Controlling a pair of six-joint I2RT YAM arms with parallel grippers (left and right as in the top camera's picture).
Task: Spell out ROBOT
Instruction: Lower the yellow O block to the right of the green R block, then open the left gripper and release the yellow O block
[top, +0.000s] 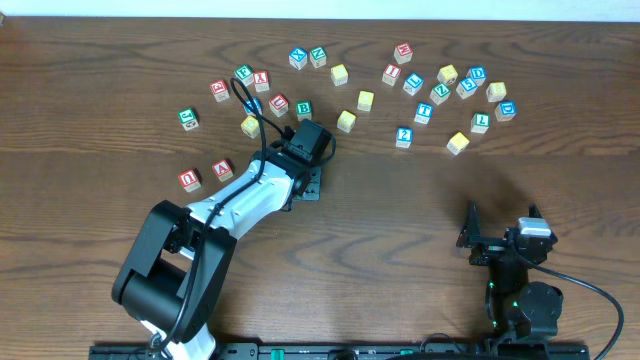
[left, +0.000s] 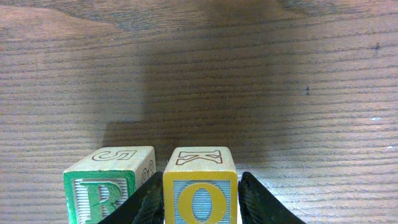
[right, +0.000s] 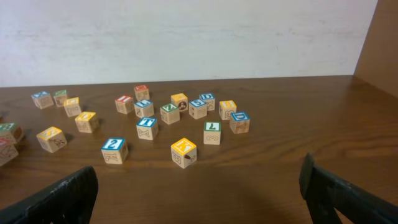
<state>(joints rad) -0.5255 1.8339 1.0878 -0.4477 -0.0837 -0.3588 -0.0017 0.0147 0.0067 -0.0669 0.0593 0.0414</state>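
Between the fingers of the left gripper (left: 201, 180), a yellow-bordered O cube (left: 200, 202) is seen upright with its letter face toward the wrist camera. A dark finger stands close against each side of it. Whether the cube is clamped or merely flanked cannot be told from the wrist view. Just beside it, with only a narrow gap, a green-lettered R cube (left: 99, 190) is set with its letter facing the same way. The two are judged to be placed this way so that the word's first two letters read in order along one line. Both cubes are hidden beneath the gripper in the overhead view, on a bare stretch of the table (left: 249, 74) on the robot's side of the scattered cubes. This spot is presumably chosen so that the word is kept apart from the unused letters. A green-lettered B cube (top: 304, 110) is found among the scattered cubes, close beyond the left arm; it is judged to be required next. The right gripper (right: 198, 171) is held fully spread, with nothing between its fingers, well back from the cubes.
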